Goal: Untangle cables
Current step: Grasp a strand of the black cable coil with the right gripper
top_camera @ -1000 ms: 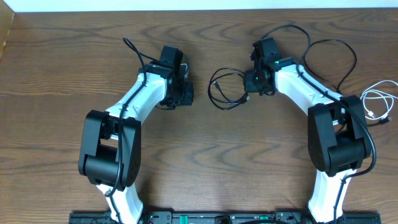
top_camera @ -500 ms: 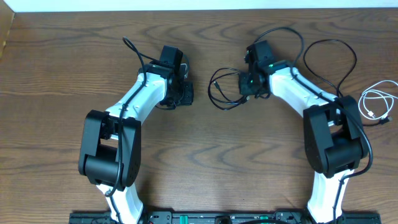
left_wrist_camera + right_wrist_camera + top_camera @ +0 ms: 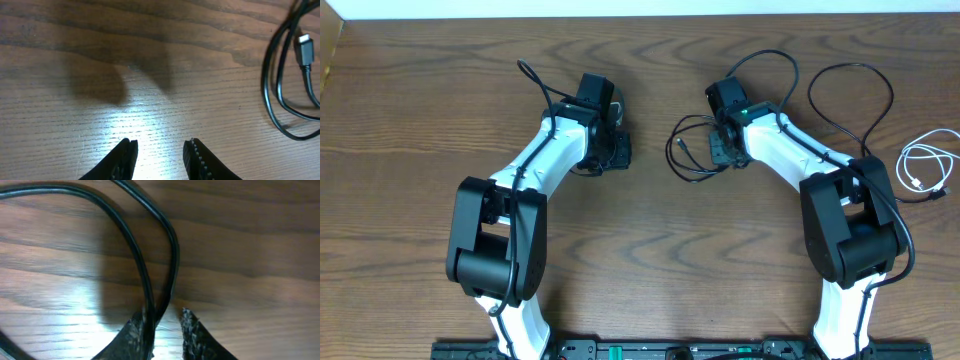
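The table (image 3: 640, 250) is brown wood with clear grain and a slightly glossy finish. The black cable (image 3: 175, 255) looks like smooth plastic.

Black cable (image 3: 175, 247) looped mid-table, second black cable (image 3: 890, 100) arcing right, white cable (image 3: 905, 165) coiled far right.

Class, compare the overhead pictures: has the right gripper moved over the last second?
Yes. Judged against the white cable, which stayed put, the right gripper moved slightly down the picture.
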